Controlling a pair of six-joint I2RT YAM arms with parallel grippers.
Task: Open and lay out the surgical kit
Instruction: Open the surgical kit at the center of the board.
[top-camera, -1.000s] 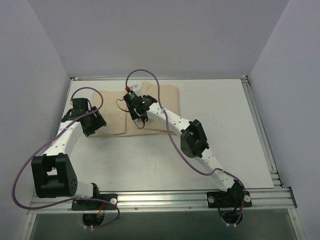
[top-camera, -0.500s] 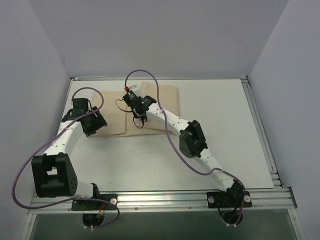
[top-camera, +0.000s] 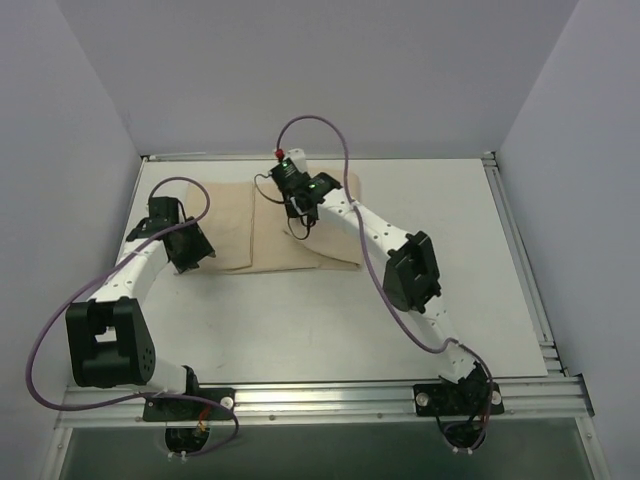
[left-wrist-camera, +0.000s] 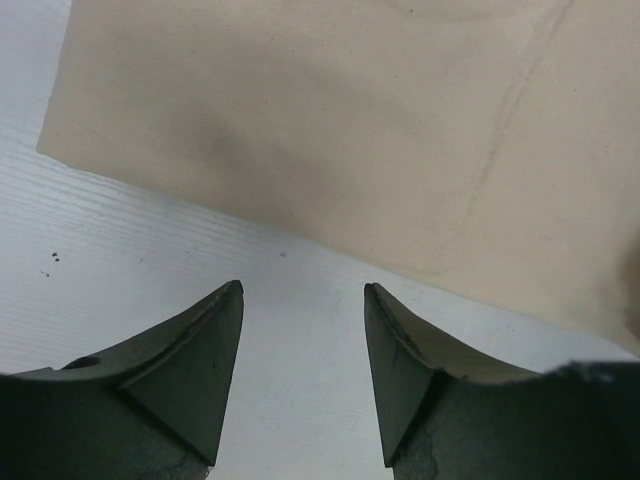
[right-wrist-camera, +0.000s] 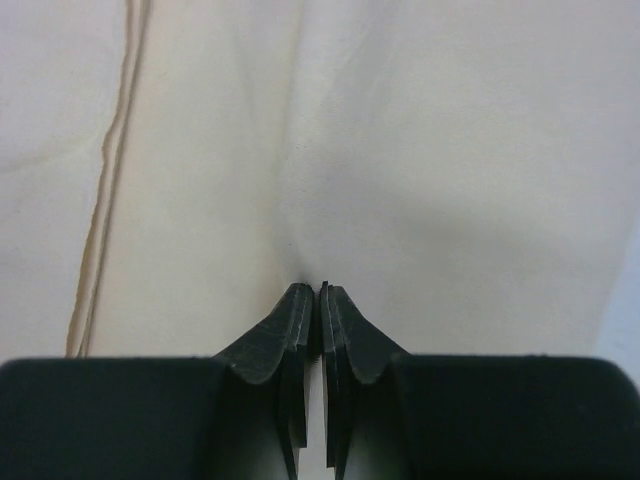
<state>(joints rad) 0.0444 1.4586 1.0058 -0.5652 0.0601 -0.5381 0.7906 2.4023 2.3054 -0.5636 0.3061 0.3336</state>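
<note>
The beige cloth wrap (top-camera: 228, 225) lies folded on the white table at the back left. My right gripper (top-camera: 298, 208) is over its middle, shut on a pinch of the cloth (right-wrist-camera: 450, 150), with a crease rising from the tips (right-wrist-camera: 321, 287). A seam of the cloth (right-wrist-camera: 105, 200) runs at the left of the right wrist view. My left gripper (top-camera: 188, 248) is open and empty just off the wrap's near left edge; its tips (left-wrist-camera: 303, 290) hover over bare table with the cloth's edge (left-wrist-camera: 350, 120) ahead. No steel tray or instruments are in view.
The white table (top-camera: 450, 260) stretches right of and in front of the wrap, bounded by grey walls at the back and sides and a metal rail (top-camera: 330, 395) at the near edge. The right arm's cable (top-camera: 320, 125) loops above the wrap.
My right gripper has moved right and toward the back, drawing the pinched cloth with it, but the wrap's right edge is still about where it was. The left gripper has shifted only slightly.
</note>
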